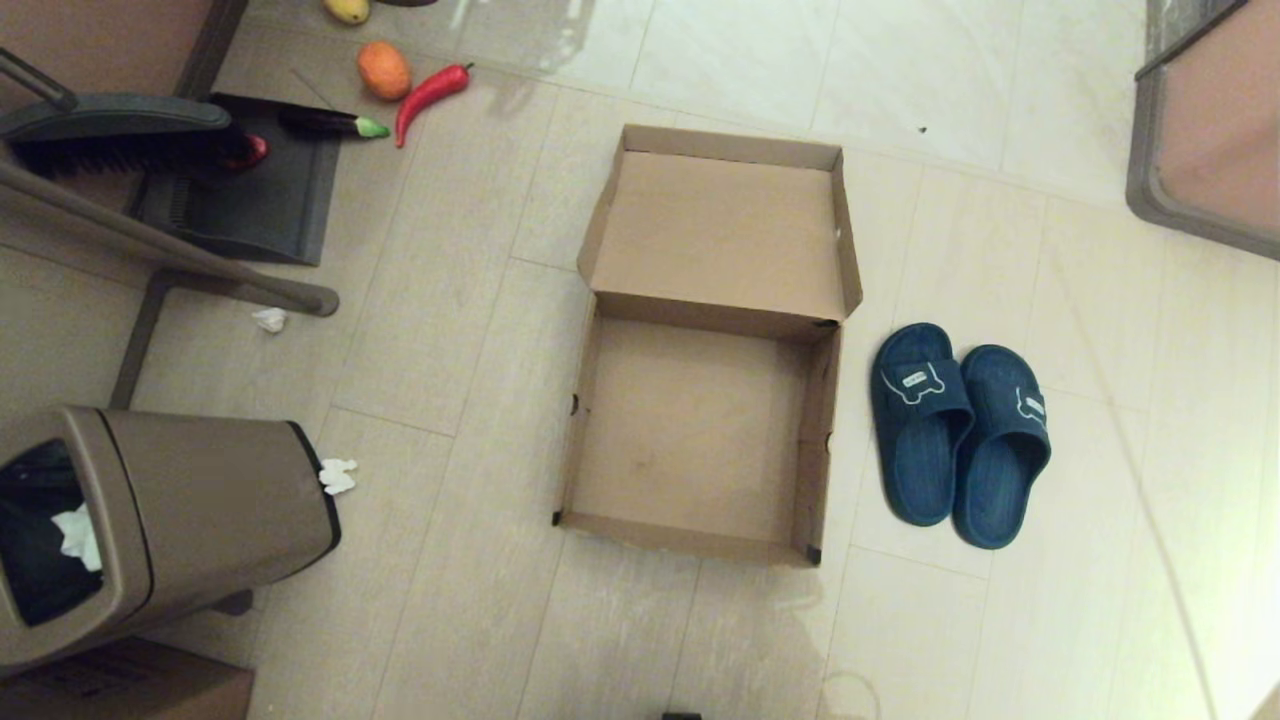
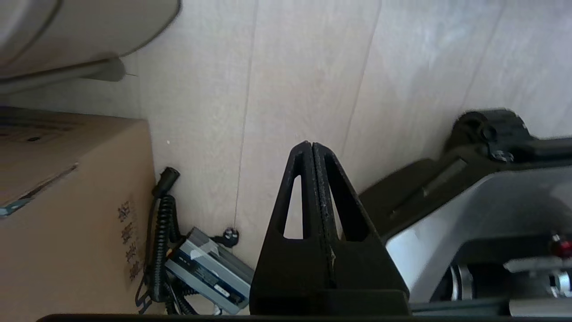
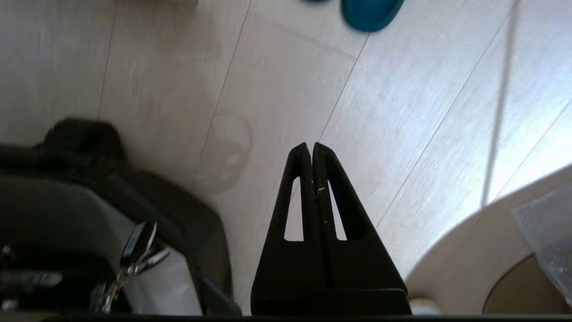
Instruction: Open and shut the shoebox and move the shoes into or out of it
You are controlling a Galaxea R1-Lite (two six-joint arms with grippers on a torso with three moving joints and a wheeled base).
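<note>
Both tools are clenched on nothing and only the wrist cams catch them: left tool [image 2: 311,145] near a printed carton [image 2: 67,210], right tool [image 3: 311,145] over bare floor. Head cam shows the shoebox [image 1: 700,440] open, shoes [image 1: 958,432] just right of it.

Pale tiled floor [image 1: 470,250] under open shoebox [image 1: 690,440], shoes [image 1: 955,435] (side by side), trash bin [image 1: 200,500], dustpan [image 1: 250,190].

1. A home-like room: pale tiled floor [image 1: 480,330] fills the frame.
2. Tan trash bin [image 1: 180,510] at lower left.
3. Dustpan [image 1: 250,190] and brush [image 1: 120,130] at upper left.
</note>
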